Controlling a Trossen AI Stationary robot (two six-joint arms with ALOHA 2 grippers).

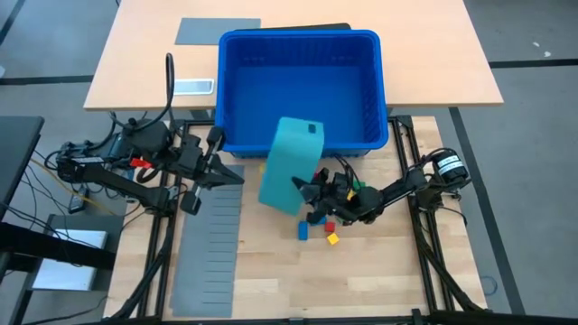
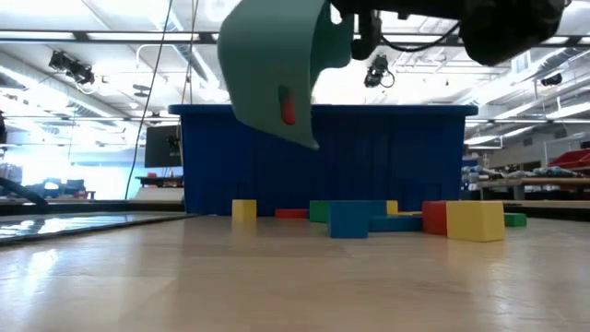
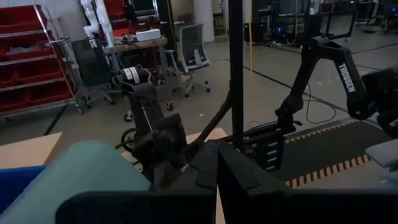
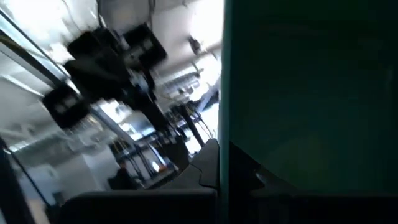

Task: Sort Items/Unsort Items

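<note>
over the table, the right gripper (image 1: 305, 191) is clamped on the tilted tray (image 1: 289, 167). blocks (image 1: 327, 231) lie loose just below it. left gripper (image 1: 237, 177) waits clenched, nothing in it.

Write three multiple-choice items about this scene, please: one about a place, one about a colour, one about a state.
1. Where do the small loose toy blocks lie?
A. inside the big blue plastic bin
B. on the wooden table in front of that bin
C. on the grey slotted sheet

2. What colour is the block showing inside the tipped teal-green plastic tray?
A. red
B. blue
C. yellow

3. How is the right gripper?
A. open above the blocks
B. resting open on the table
C. shut on the teal-green plastic tray

Answers:
1 B: the high view shows them on the table by the big blue plastic bin, which looks empty.
2 A: the low view shows a red block in it.
3 C: it grips the raised tray's edge.
</note>
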